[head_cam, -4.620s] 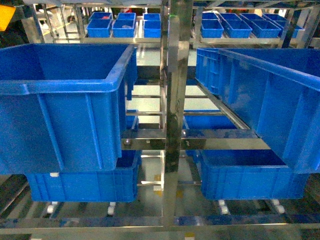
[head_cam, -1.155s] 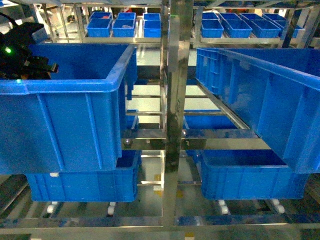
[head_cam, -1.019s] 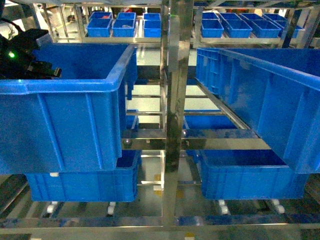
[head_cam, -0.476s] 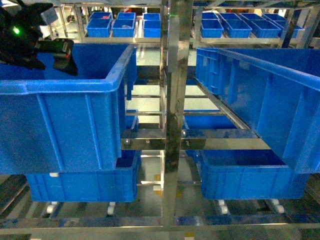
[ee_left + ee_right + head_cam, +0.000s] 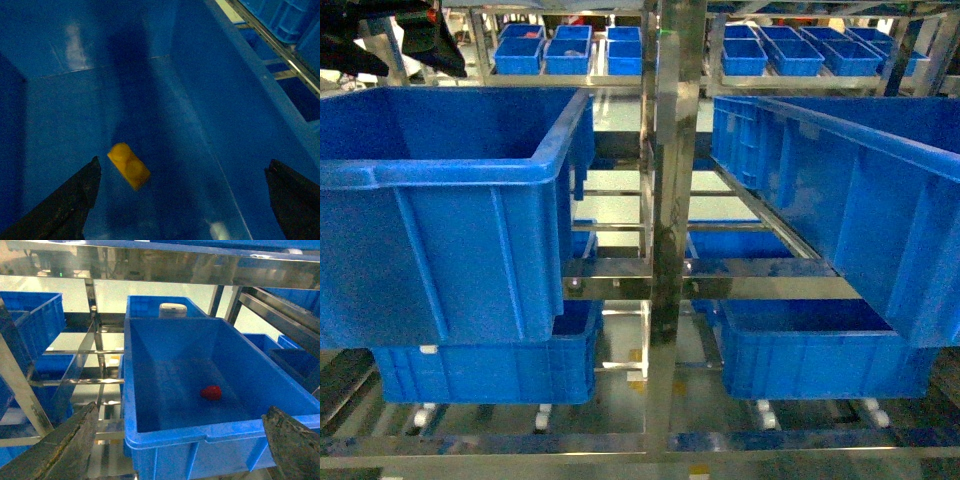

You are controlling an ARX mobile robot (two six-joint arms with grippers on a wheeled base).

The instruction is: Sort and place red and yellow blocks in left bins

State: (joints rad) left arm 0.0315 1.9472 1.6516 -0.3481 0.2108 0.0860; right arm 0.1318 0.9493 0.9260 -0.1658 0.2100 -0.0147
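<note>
- Left claw (image 5: 180, 200) hung with jaws spread wide and empty above the inside of the upper left bin (image 5: 450, 170), seen looking straight down from the left wrist view; in the head view only a dark part of that arm showed at the top left corner, above the crate's far wall.
- Yellow block (image 5: 129, 165) lay inside that bin between the two jaw tips but well below them, studs up and skewed to the walls; slightly blurred, so impossible to tell whether resting on the floor or falling. Judged a drop from height, the crate being too deep to reach down into.
- Right claw (image 5: 180, 450) also gaped with nothing between its jaws, held near the rim of another blue crate (image 5: 165, 435) on the steel rack (image 5: 670, 200).
- Red block (image 5: 211, 392) sat on that crate's floor, right of centre, apart from every wall.
- Judged: the yellow piece sorted; which side the red piece's crate stood on could not be told from the wrist view alone.
</note>
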